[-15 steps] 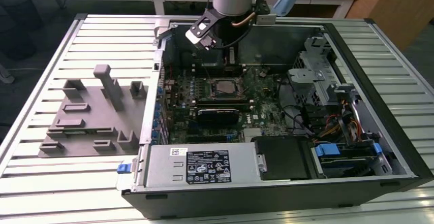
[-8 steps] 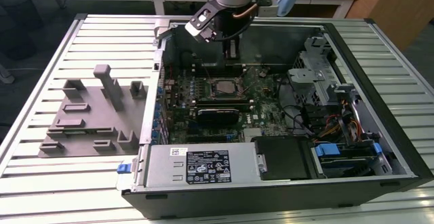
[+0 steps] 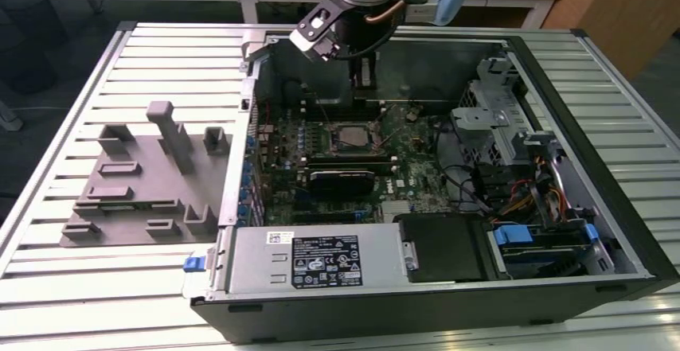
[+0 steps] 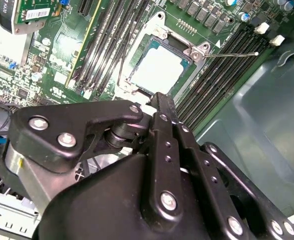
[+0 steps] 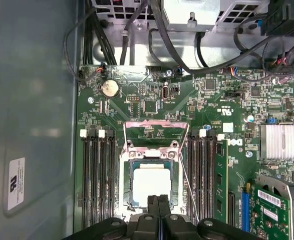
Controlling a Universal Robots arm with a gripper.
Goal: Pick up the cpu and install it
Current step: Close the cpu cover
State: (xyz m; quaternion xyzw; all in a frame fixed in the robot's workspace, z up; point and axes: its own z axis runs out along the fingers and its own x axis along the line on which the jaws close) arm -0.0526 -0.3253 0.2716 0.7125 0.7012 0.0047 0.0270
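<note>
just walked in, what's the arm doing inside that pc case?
The gripper hangs inside the open computer case, over the socket, fingers closed on nothing. The cpu lies flat in the socket, whose load plate is flipped open and lever swung free. Placed, it seems, but not clamped.

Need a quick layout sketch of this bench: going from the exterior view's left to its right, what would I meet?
Grey plastic fixture plate with upright blocks → pale silver square cpu, lying in its socket inside the open black computer case → grey metal drive cage.
</note>
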